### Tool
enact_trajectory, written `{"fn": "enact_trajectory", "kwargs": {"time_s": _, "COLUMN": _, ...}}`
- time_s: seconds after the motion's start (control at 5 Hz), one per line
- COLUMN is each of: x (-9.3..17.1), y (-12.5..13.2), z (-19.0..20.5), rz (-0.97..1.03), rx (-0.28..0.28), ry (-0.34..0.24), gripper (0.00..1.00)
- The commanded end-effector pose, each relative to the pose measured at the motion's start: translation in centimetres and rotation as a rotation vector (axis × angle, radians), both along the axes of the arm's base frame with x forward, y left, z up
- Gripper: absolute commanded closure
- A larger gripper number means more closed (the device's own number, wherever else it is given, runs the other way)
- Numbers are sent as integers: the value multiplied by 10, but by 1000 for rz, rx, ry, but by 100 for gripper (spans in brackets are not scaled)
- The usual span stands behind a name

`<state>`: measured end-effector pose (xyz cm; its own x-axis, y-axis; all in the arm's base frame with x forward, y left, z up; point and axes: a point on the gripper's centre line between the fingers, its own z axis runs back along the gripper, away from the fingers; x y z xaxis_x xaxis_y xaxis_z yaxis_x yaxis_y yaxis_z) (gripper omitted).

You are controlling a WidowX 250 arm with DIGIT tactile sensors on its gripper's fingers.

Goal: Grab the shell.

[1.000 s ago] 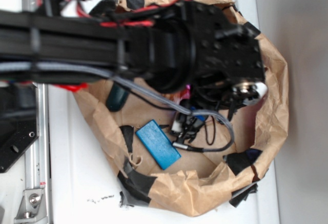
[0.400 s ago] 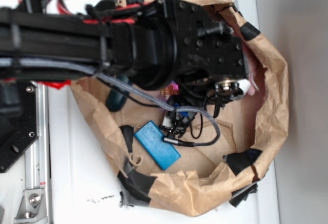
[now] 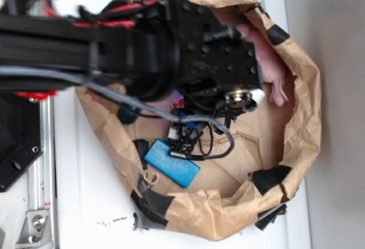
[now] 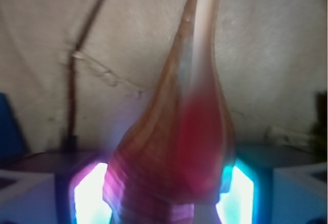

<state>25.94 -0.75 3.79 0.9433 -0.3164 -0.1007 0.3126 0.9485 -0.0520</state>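
Here, arm (image 3: 142,44) hides shell (image 4: 179,147) — blue block (image 3: 171,162) alongside.

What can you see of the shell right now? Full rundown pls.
The shell shows only in the wrist view, close up and blurred. It looks glossy, orange-brown with a reddish sheen, its wide ribbed body low in the frame and narrowing to a long thin tail that points up and away. It sits between the two glowing pads of the end effector, which flank its body on both sides and appear to press on it. Brown paper lies behind it. In the exterior view the arm hides it entirely.
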Motion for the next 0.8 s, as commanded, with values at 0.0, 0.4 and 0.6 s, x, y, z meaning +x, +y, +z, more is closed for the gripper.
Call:
{"fn": "enact_trajectory", "kwargs": {"time_s": 0.0, "x": 11, "y": -29, "z": 88, "rz": 89, "rx": -1, "ry": -245, "gripper": 100}}
{"fn": "enact_trajectory", "kwargs": {"time_s": 0.4, "x": 28, "y": -35, "z": 109, "rz": 192, "rx": -15, "ry": -326, "gripper": 100}}
{"fn": "enact_trajectory", "kwargs": {"time_s": 0.6, "x": 28, "y": -31, "z": 101, "rz": 217, "rx": 24, "ry": -313, "gripper": 100}}
